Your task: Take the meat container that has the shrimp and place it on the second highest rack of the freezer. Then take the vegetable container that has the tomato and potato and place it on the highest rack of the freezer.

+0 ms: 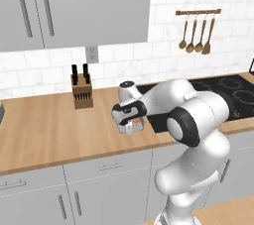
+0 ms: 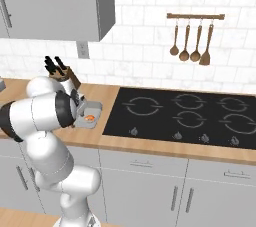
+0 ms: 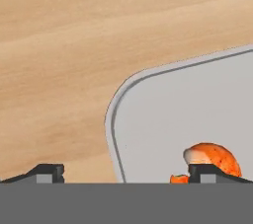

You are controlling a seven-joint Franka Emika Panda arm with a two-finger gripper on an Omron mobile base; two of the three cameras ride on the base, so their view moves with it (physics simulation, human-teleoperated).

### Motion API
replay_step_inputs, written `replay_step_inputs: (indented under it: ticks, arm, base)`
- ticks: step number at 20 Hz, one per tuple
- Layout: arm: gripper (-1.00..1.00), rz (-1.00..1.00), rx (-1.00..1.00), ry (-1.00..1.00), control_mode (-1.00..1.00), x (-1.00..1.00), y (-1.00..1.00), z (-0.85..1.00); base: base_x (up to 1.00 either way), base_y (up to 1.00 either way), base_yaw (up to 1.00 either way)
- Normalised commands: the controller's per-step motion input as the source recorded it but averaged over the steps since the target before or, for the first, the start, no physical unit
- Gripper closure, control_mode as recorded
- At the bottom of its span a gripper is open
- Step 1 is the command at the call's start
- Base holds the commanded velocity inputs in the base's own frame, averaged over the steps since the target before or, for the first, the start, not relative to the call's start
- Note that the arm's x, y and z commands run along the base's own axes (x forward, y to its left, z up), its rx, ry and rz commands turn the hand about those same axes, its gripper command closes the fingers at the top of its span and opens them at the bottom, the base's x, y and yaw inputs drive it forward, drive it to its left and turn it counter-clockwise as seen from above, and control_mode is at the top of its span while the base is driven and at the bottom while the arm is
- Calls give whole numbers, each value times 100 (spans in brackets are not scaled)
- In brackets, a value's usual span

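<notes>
Fingers spread wide, released, straddling the rim of the meat container: one outside over the bare counter, one inside by the shrimp. Container sits on the counter just left of the black cooktop, knife block behind.

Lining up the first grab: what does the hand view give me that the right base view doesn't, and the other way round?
Hand view: the meat container's rounded corner and rim close up, one fingertip on either side of that rim, jaws wide open.

Right base view: the stovetop, knife block and hanging utensils, with the container sitting beside the stovetop's left edge.

Both: the shrimp lying in the container on the wooden counter.
</notes>
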Motion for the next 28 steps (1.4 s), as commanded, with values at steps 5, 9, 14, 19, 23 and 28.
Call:
replay_step_inputs:
  ticks: [5,9,14,19,23,28]
  arm:
    - [-100,4,0,0,-100,27,0,-27]
    - [100,6,0,0,-100,7,0,-20]
    - [100,2,0,0,-100,1,0,-1]
    - [100,4,0,0,-100,-39,-2,45]
    - [100,5,0,-7,-100,-70,-28,100]
    - [100,0,8,-10,-100,-93,-58,98]
  base:
    - [0,0,0]
    - [0,0,0]
    - [0,0,0]
    - [0,0,0]
    - [0,0,0]
    - [0,0,0]
